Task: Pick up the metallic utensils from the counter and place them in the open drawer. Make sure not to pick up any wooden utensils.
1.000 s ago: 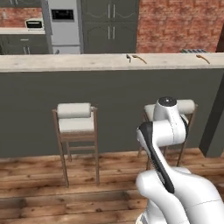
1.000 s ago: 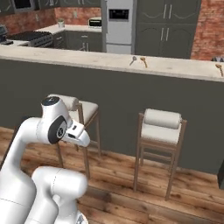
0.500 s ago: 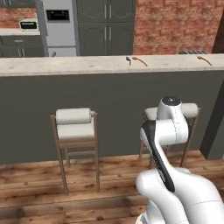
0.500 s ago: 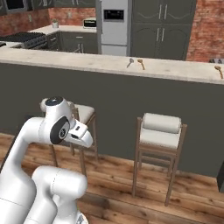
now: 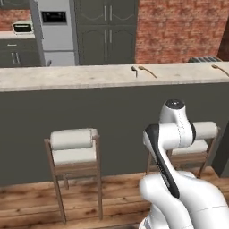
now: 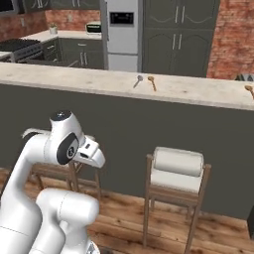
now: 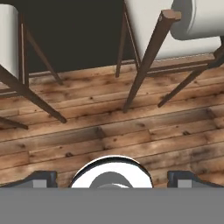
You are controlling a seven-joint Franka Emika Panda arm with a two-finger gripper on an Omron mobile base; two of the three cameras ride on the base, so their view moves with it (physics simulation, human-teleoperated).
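A silver-grey metallic utensil lies on the long beige counter. An orange-brown wooden spoon lies right beside it. Another wooden spoon rests near the counter's right end. My arm stands well short of the counter, low in front of the stools. My gripper points down at the wooden floor, and its fingertips stand wide apart with nothing between them. The open drawer is out of view.
Two cushioned wooden stools stand against the dark counter base, between me and the utensils. Behind the counter are a steel fridge, dark cabinets and a brick wall.
The whole picture has shifted: the base has driven closer to the counter, which now looks larger and lower. The arm's pose and the open gripper are unchanged.
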